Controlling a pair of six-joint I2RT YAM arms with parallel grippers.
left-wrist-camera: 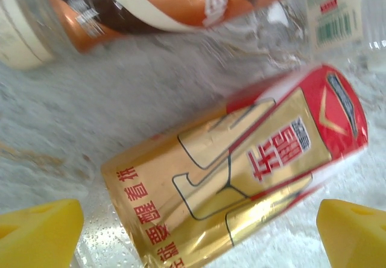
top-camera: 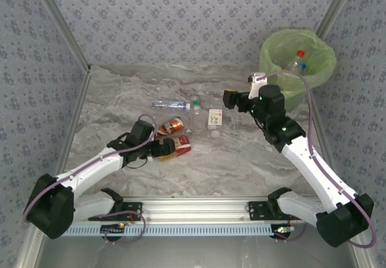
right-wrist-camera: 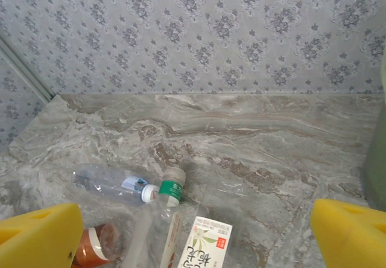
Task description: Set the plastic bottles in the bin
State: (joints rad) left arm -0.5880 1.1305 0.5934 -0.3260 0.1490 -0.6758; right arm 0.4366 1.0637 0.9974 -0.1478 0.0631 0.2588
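- Top view: the bin (top-camera: 319,63), round and lined with a lime-green bag, stands at the far right corner of the bench (top-camera: 120,93).
- Two clear bottles are inside the bin, the red-capped bottle (top-camera: 300,54) and the blue-capped bottle (top-camera: 303,67) just beside it.
- More plastic bottles lie on their sides in the middle of the bench, well apart from the bin. They are the blue-labelled bottle (top-camera: 170,105), the orange bottle (top-camera: 172,125), the red-and-gold bottle (top-camera: 181,146) and the white-labelled bottle (top-camera: 215,118).
- The left hand (top-camera: 170,148) is low at the red-and-gold bottle with its fingers spread.
- The right hand (top-camera: 231,98) is also spread and holds nothing. It is between the group of bottles and the bin.
- Left wrist view: the two yellow fingertips (left-wrist-camera: 39,232) stand wide apart at the bottom corners. The red-and-gold bottle lies slanted on the bench between them and is not pinched.
- Beyond it lies the orange bottle, and the barcode label of the white-labelled bottle shows at the top right.
- Right wrist view: the yellow fingertips (right-wrist-camera: 350,232) are wide apart with nothing between them.
- Below them on the bench lie the blue-labelled bottle, a green-banded bottle (right-wrist-camera: 169,191) with its neck close to the first one's cap, the white-labelled bottle and one end of the orange bottle.
- A green strip of the bin is at the right edge.
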